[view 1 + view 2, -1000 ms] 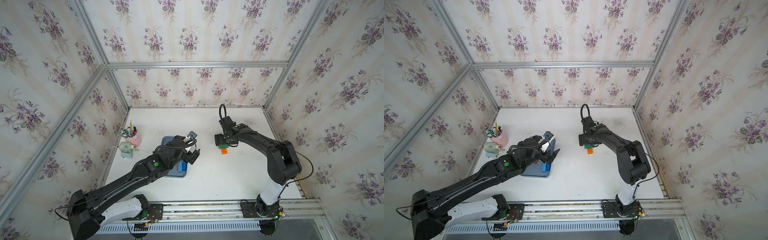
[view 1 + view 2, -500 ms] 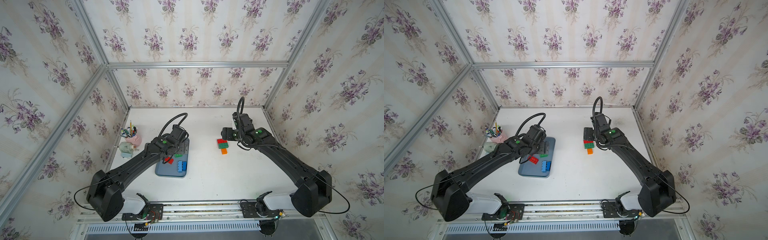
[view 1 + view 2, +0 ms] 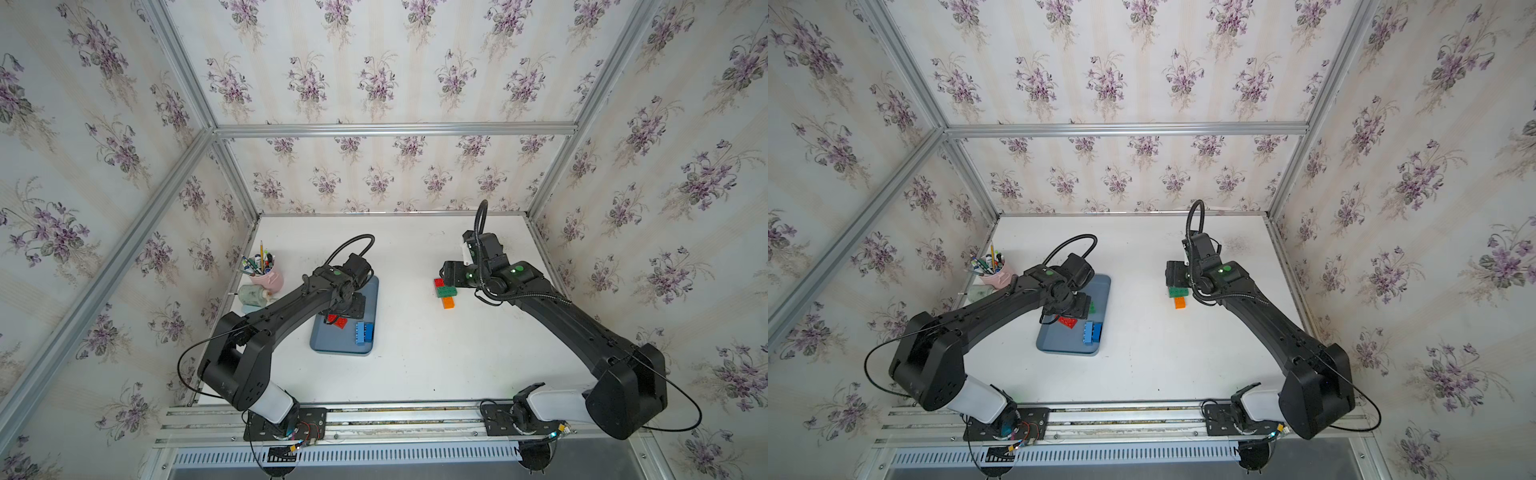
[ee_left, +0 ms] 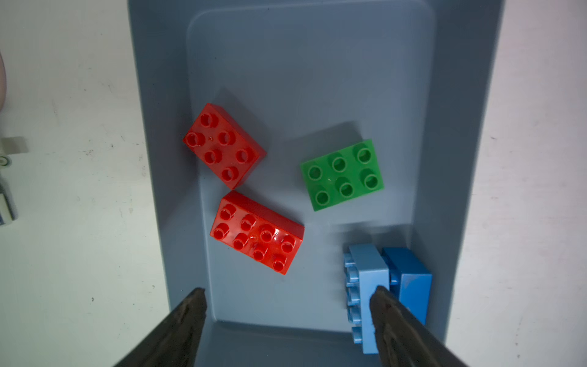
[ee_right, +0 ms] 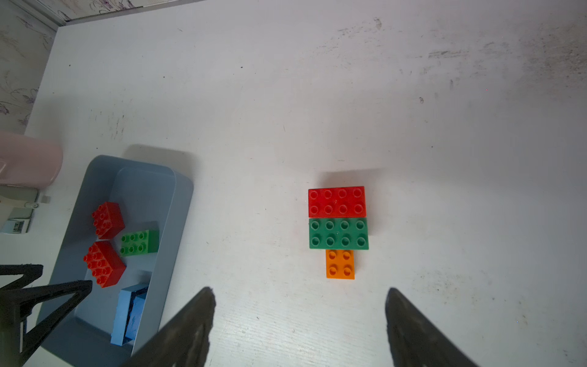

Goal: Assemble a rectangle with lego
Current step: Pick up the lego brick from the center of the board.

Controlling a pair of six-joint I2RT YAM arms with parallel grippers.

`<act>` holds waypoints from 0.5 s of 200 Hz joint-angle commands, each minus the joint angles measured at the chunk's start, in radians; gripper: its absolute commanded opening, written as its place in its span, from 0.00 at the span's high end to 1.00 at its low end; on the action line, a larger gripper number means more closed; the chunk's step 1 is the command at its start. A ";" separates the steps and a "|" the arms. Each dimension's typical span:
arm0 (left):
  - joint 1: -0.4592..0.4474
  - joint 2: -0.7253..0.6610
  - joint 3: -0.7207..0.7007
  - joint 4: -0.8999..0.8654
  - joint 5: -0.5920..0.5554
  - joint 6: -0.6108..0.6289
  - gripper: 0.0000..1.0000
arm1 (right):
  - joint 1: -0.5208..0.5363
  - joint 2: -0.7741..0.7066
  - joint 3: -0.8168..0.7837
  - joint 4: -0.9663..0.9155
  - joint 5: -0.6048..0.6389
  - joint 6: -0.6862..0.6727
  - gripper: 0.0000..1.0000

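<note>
Left gripper (image 4: pixel 288 290) jaws wide, empty, above tray (image 4: pixel 155 127); right gripper (image 5: pixel 300 289) same, over table (image 5: pixel 444 190) well apart from tray. Lego (image 4: pixel 257 232): five loose bricks inside tray, red-green-orange row (image 5: pixel 338 233) on table outside tray. Bricks probably light, stiff, smooth; take by long flat sides. Table white, scuffed; floral walls (image 3: pixel 374 83) around.

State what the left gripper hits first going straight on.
The left gripper likely hits the larger red brick in the tray first, depth unclear.
</note>
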 commanded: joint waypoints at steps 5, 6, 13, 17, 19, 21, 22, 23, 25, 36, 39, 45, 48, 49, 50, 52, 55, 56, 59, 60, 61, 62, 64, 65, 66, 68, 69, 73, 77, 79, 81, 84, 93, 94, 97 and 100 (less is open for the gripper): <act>0.010 0.016 -0.034 -0.005 -0.002 0.038 0.16 | -0.001 -0.003 0.008 0.023 0.002 0.002 0.16; 0.011 0.016 -0.035 -0.005 -0.001 0.037 0.15 | -0.001 -0.003 0.007 0.024 0.001 0.002 0.16; 0.017 0.019 -0.048 0.006 0.005 0.039 0.14 | 0.000 -0.003 0.006 0.024 -0.001 0.002 0.16; 0.020 0.019 -0.056 0.015 0.008 0.040 0.13 | -0.001 -0.003 0.007 0.024 -0.001 0.002 0.16; 0.021 0.020 -0.058 0.017 0.008 0.040 0.13 | -0.001 -0.001 0.006 0.024 -0.001 0.002 0.16; 0.023 0.020 -0.063 0.021 0.009 0.042 0.13 | 0.000 -0.002 0.006 0.024 -0.001 0.003 0.16; 0.024 0.019 -0.064 0.024 0.010 0.042 0.13 | -0.001 -0.002 0.006 0.024 -0.002 0.002 0.16; 0.024 0.019 -0.066 0.026 0.011 0.042 0.13 | -0.002 -0.002 0.006 0.023 -0.002 0.003 0.16; 0.027 0.020 -0.071 0.031 0.012 0.043 0.12 | -0.001 -0.002 0.007 0.024 -0.003 0.003 0.16; 0.033 0.020 -0.084 0.047 0.023 0.046 0.12 | -0.001 0.003 0.006 0.024 -0.007 0.002 0.16; 0.033 0.021 -0.084 0.049 0.028 0.043 0.12 | 0.000 0.004 0.007 0.025 -0.009 0.003 0.16; 0.036 0.020 -0.083 0.050 0.043 0.042 0.12 | 0.000 0.005 0.006 0.024 -0.010 0.003 0.16; 0.035 0.021 -0.082 0.051 0.050 0.041 0.12 | -0.001 0.006 0.006 0.024 -0.010 0.003 0.16; 0.035 0.021 -0.080 0.051 0.053 0.040 0.12 | -0.002 0.007 0.006 0.024 -0.011 0.002 0.16; 0.035 0.021 -0.081 0.051 0.055 0.038 0.12 | -0.002 0.007 0.006 0.024 -0.012 0.002 0.16; 0.035 0.020 -0.079 0.051 0.059 0.037 0.12 | -0.001 0.007 0.006 0.023 -0.013 0.004 0.16; 0.035 0.020 -0.077 0.050 0.067 0.032 0.12 | -0.001 0.009 0.006 0.023 -0.013 0.005 0.16; 0.035 0.019 -0.076 0.049 0.069 0.031 0.12 | 0.000 0.009 0.006 0.024 -0.013 0.004 0.16; 0.034 0.018 -0.075 0.047 0.075 0.026 0.12 | -0.001 0.010 0.007 0.023 -0.014 0.004 0.16; 0.035 0.018 -0.074 0.046 0.077 0.024 0.12 | -0.001 0.010 0.007 0.022 -0.014 0.005 0.16; 0.034 0.018 -0.072 0.045 0.081 0.023 0.12 | -0.001 0.010 0.007 0.022 -0.015 0.005 0.16; 0.035 0.018 -0.071 0.045 0.083 0.021 0.12 | -0.001 0.010 0.007 0.022 -0.015 0.005 0.16; 0.034 0.016 -0.070 0.043 0.087 0.016 0.13 | -0.002 0.012 0.008 0.022 -0.015 0.004 0.16; 0.034 0.016 -0.069 0.043 0.090 0.014 0.13 | -0.001 0.012 0.008 0.022 -0.015 0.004 0.16; 0.034 0.015 -0.067 0.042 0.092 0.012 0.13 | -0.001 0.012 0.008 0.022 -0.015 0.004 0.16; 0.034 0.014 -0.066 0.040 0.097 0.008 0.13 | -0.002 0.013 0.008 0.023 -0.015 0.003 0.16; 0.033 0.013 -0.065 0.039 0.100 0.005 0.13 | -0.001 0.013 0.009 0.022 -0.015 0.003 0.16; 0.032 0.009 -0.061 0.036 0.112 -0.004 0.13 | -0.002 0.015 0.009 0.022 -0.015 0.004 0.16; 0.031 0.004 -0.059 0.034 0.123 -0.016 0.13 | -0.001 0.015 0.008 0.022 -0.015 0.006 0.16; 0.031 0.001 -0.058 0.034 0.129 -0.021 0.13 | -0.001 0.016 0.008 0.022 -0.015 0.006 0.16; 0.031 -0.003 -0.057 0.034 0.133 -0.027 0.13 | -0.001 0.016 0.008 0.022 -0.015 0.006 0.16; 0.029 -0.007 -0.057 0.034 0.140 -0.034 0.13 | -0.002 0.018 0.009 0.023 -0.015 0.006 0.16; 0.027 -0.024 -0.059 0.042 0.162 -0.060 0.13 | -0.001 0.019 0.010 0.024 -0.015 0.006 0.16; 0.027 -0.026 -0.059 0.043 0.163 -0.063 0.13 | -0.001 0.019 0.010 0.024 -0.015 0.006 0.16; 0.028 -0.032 -0.061 0.047 0.170 -0.069 0.13 | -0.002 0.022 0.010 0.024 -0.015 0.008 0.16; 0.028 -0.037 -0.064 0.051 0.178 -0.077 0.13 | -0.001 0.023 0.009 0.023 -0.015 0.007 0.16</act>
